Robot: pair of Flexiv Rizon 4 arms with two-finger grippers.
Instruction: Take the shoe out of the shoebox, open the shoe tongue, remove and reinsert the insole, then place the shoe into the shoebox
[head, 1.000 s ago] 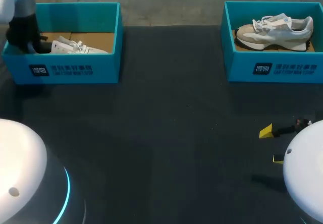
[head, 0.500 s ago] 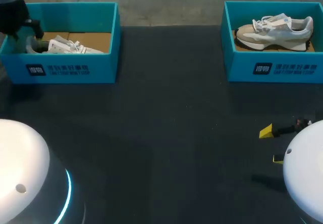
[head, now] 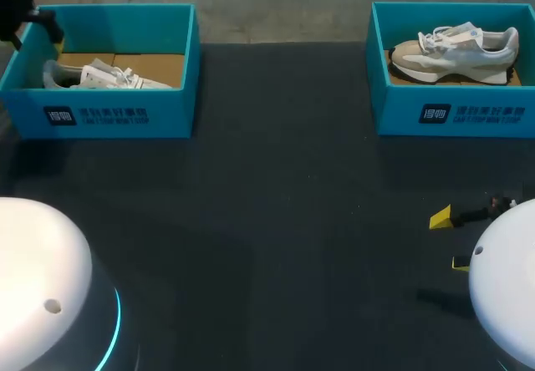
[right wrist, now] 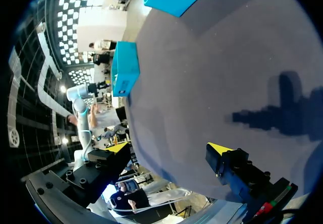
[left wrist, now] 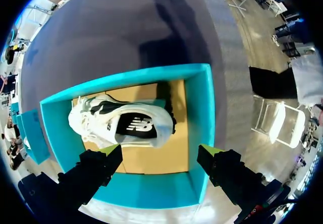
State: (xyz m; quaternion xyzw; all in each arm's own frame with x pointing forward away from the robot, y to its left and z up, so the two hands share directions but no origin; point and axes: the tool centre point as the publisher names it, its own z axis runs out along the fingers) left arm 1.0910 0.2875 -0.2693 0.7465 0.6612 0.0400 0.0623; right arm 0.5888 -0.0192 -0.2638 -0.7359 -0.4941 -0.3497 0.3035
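Lifting clear of the shoebox [left wrist: 202, 113], nothing carried.
Left jaws stand wide apart and empty, now risen above the white shoe [left wrist: 121, 123] whose heel they were down at a second ago; it stands upright on the box's cardboard floor. Right jaws, also spread and empty, hover over the counter [head: 276, 221]. This is probably a release after the shoe was put back, or a missed grasp.

White print marks the front wall of the left shoebox [head: 171, 110] and right shoebox [head: 393, 114]; the shoe [left wrist: 121, 125] bears a logo.
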